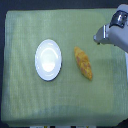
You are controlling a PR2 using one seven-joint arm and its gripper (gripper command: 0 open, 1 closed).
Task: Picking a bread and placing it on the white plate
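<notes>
Surface: table covered in a yellow-green cloth [30, 100], filling most of the exterior view, dark border around it. Landmark is the white plate [48, 60]: round, plain, raised rim, sitting flat on the cloth with nothing on it. The bread [83, 63] lies on the cloth just beside the plate, on the exterior view's right, not touching it; golden-brown, elongated, tapered ends, long axis running roughly up-down in frame with a slight tilt. Farther off, up and to the exterior view's right of the plate, past the bread, the gripper [98, 36] on a grey-white arm; well apart from the bread, holding nothing visible. Finger spread too blurred, cannot tell.
</notes>
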